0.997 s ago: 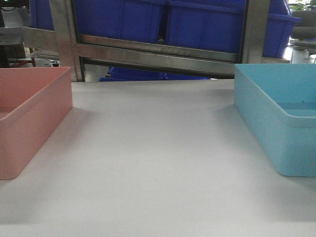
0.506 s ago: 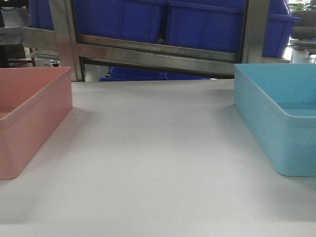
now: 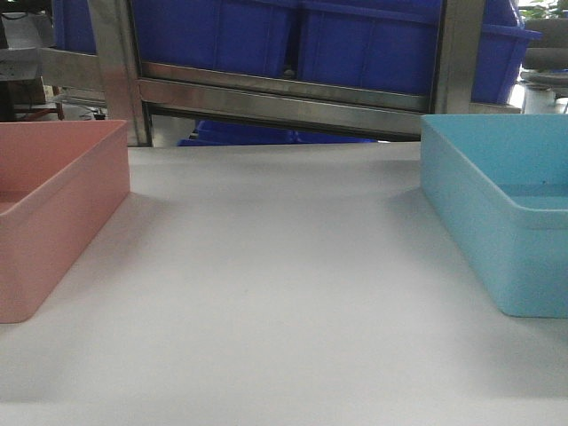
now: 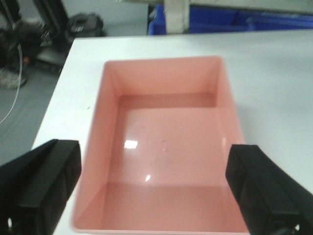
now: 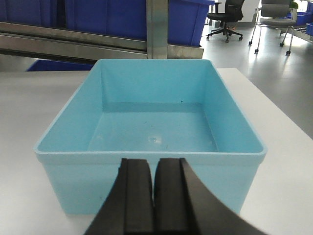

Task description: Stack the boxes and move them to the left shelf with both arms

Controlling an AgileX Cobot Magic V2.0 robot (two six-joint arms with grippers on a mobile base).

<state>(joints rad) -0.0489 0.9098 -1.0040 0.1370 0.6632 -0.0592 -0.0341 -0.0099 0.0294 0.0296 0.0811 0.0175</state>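
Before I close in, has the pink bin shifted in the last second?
No. The pink bin has its far corner at the same spot beside the steel post.

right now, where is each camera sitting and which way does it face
Front: low at table height, facing across the white table to the steel rack; pink bin left, blue bin right; no robot part shows.
Left wrist: above the pink bin, looking down; left gripper open.
Right wrist: behind the blue bin, facing the rack; right gripper shut.
Shared: each wrist view's bin also shows in front.
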